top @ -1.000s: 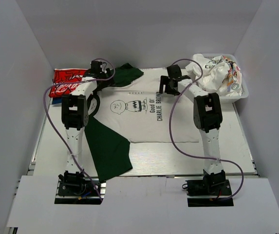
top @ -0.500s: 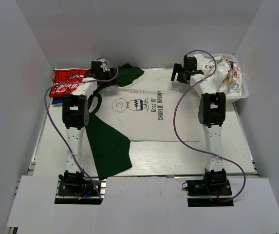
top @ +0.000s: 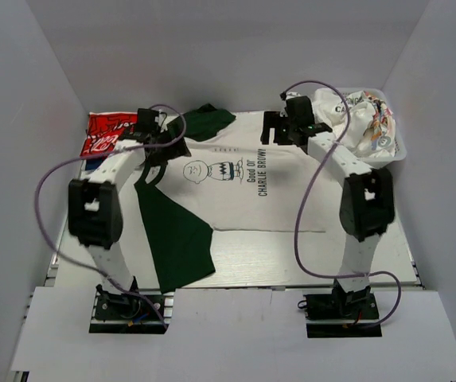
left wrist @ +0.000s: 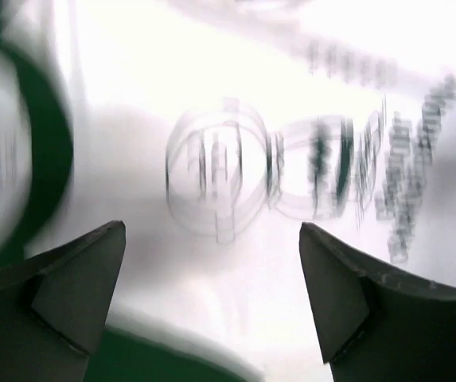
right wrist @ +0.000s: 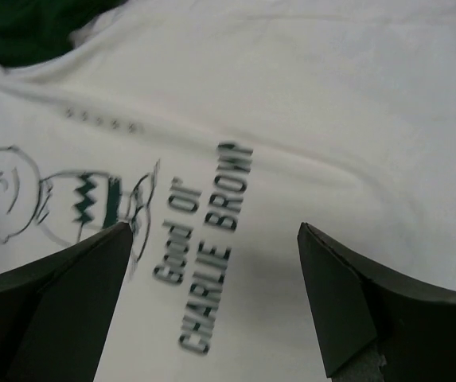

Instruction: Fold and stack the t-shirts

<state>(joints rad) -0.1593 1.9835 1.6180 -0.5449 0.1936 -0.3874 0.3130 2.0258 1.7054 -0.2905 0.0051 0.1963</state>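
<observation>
Hovering empty, jaws wide, over the off-white tee.
Left gripper at its upper-left corner, right gripper at its top edge.

The table bears red tee, basket; off-white tee apparently has green sleeves.

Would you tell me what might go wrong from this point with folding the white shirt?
1. The white shirt has green sleeves and a green collar; the open left gripper hovers near that collar and might pinch both layers.
2. The left wrist view is smeared, suggesting quick motion, so its grasp may miss.
3. The open right gripper hangs close to the basket and could knock it.
</observation>
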